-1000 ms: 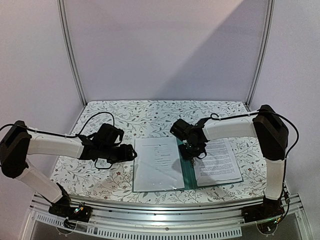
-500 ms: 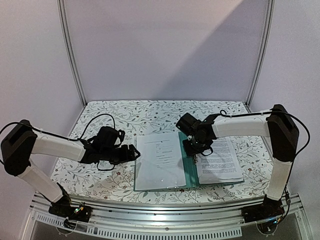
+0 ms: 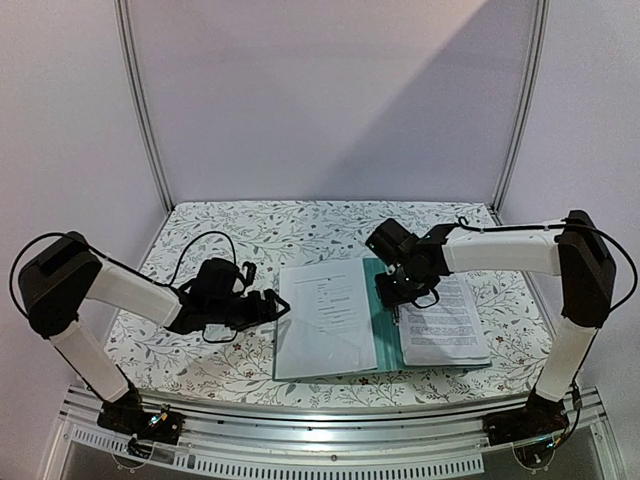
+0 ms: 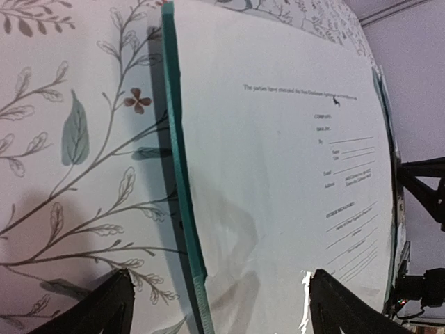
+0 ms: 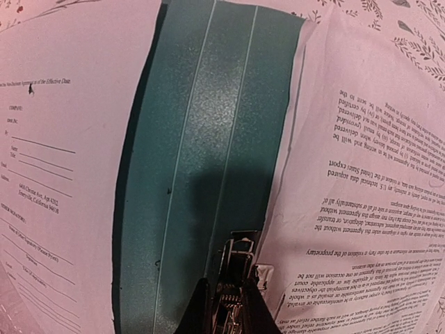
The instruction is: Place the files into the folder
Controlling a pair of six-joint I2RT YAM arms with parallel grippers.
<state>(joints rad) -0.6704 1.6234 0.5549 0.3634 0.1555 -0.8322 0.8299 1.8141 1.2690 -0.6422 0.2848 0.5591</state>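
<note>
Task near its end, by the look. Left gripper [image 3: 272, 305]: jaws wide open, nothing held, left edge of the folder [image 3: 388, 345] between them and just ahead. Right gripper [image 3: 396, 306]: jaws narrowed about the silver clip [image 5: 233, 261]; cannot tell whether truly gripping. Files [image 3: 325, 320] to both sides of the right jaws, one sheet on each half of the open folder on the counter [image 3: 230, 360]. Remains, probably, to clamp the sheets and close the cover.

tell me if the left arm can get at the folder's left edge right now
Probably yes: the left gripper is open right at the folder's left edge, a finger on each side, with nothing held.
</note>
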